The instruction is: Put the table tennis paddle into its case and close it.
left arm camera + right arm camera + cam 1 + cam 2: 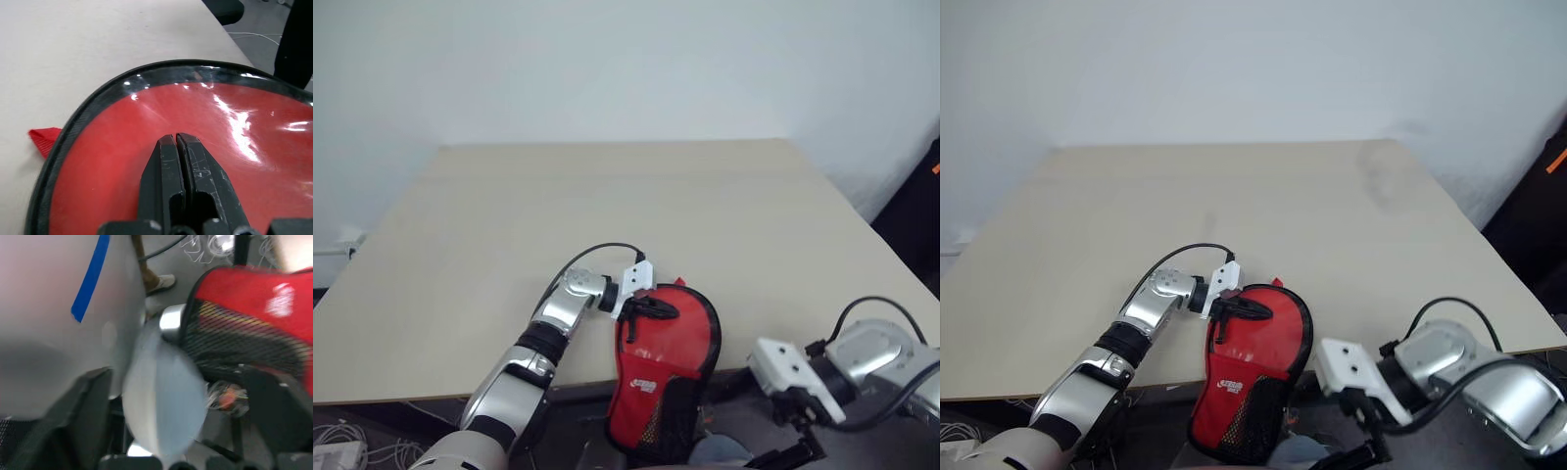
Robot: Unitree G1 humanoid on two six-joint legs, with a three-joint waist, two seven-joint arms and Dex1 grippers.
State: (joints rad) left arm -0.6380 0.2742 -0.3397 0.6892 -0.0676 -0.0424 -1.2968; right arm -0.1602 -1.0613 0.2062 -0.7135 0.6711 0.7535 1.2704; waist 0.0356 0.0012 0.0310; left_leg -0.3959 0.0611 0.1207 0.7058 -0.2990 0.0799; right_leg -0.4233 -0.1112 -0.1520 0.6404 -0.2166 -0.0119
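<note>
While the case (664,372) lies shut-looking over the table's (607,215) near edge, paddle presumably inside, the left gripper (177,147), pressed together, rests on it; the right gripper (161,396), spread, holds nothing. Zip state unclear.

We see a pale beige, plain worktop (607,215) under a white wall (607,59). On its near edge lies the case (671,367), bright red with black edging around its rim, a small white logo (643,385) low on its face, and a black mesh pocket (680,416) below that, with flecks of yellow behind the netting. A short red fabric tab (44,139) sticks out beside the black rim. The left gripper (178,147) has glossy black fingers, scuffed with pale scratches, on a white mount; both arms are silver with black bands and black cables. We notice a blue stripe (90,276) on a grey surface in the right wrist view.
</note>
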